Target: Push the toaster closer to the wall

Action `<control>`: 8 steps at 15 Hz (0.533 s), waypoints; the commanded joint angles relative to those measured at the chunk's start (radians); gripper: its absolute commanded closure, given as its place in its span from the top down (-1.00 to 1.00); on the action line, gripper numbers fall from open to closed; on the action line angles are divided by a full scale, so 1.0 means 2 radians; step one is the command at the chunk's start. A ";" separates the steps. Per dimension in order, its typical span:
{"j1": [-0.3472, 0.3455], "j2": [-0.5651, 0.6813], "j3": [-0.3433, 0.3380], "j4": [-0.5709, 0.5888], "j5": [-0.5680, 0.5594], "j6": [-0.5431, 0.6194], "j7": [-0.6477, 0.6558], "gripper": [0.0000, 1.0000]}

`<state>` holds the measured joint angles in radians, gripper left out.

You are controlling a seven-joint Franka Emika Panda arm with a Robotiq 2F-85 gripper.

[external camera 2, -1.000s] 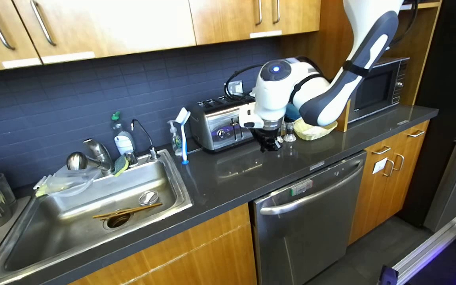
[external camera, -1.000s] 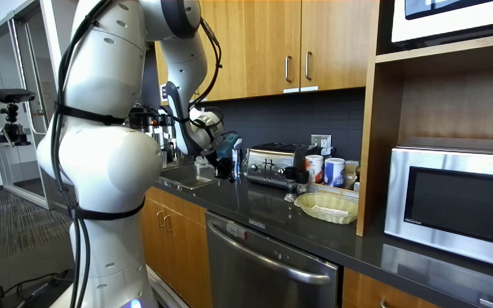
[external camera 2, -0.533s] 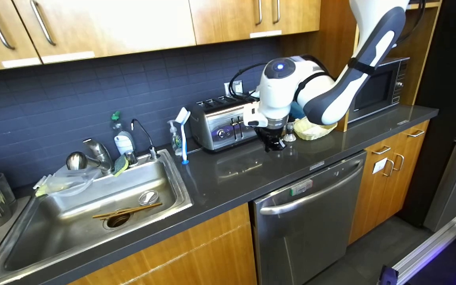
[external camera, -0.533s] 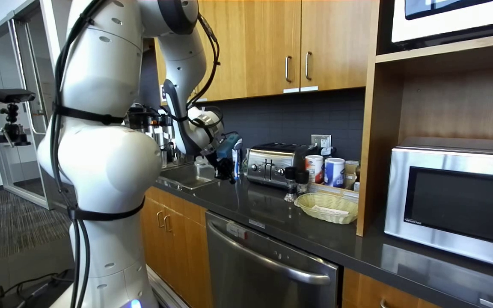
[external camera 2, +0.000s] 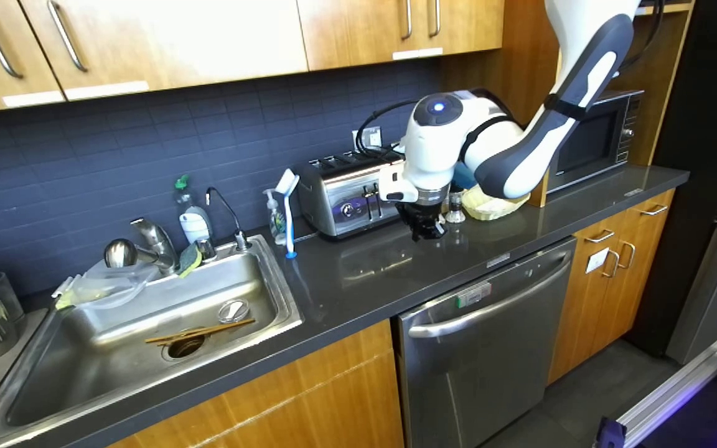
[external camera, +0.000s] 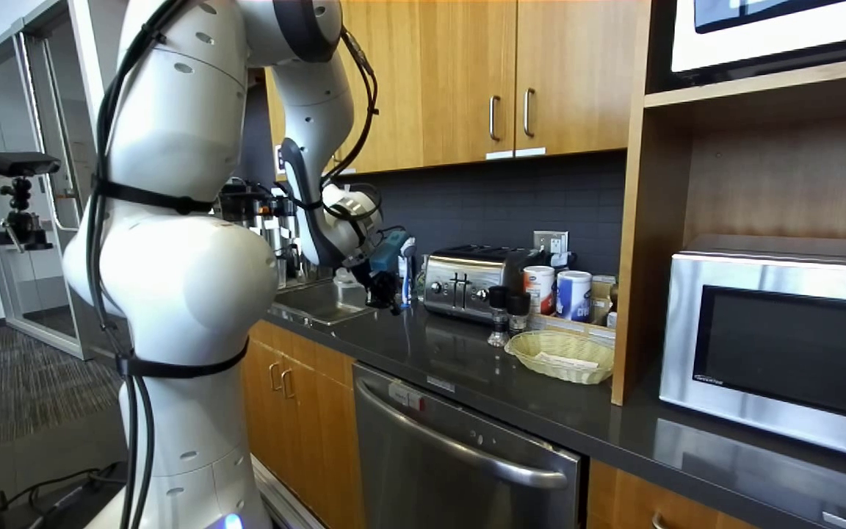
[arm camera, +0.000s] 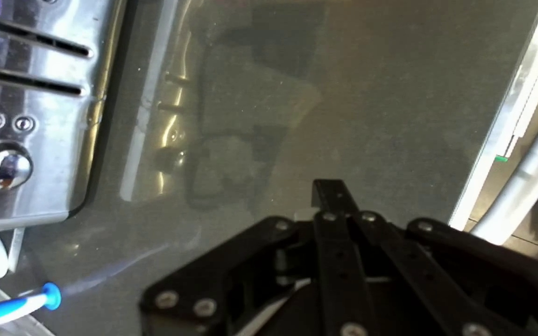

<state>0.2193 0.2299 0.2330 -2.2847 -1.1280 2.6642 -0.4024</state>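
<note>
Your jaws look clenched on nothing, and the boxy, shiny silver metal toaster stands between them and the dark grey tiled wall, apart from them, so its broad front should take your push.

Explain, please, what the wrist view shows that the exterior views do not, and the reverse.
Only the wrist view makes out the two small buttons by the knob on the toaster and the screw heads on the hand; outside, these are too small to tell.

Only the exterior views show the dark wall, its outlet plate, the stainless microwave and the woven basket.

All share the toaster, the hand, the counter, the dishwasher handle and the blue-and-white brush.
</note>
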 commanded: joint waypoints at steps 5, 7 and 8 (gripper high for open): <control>0.036 0.036 0.011 0.070 -0.068 0.025 0.023 -0.99; 0.043 0.046 0.006 0.087 -0.092 0.025 0.036 -0.99; 0.045 0.052 0.005 0.097 -0.101 0.023 0.041 -0.99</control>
<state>0.2946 0.2881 0.2589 -2.1565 -1.2531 2.6973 -0.3673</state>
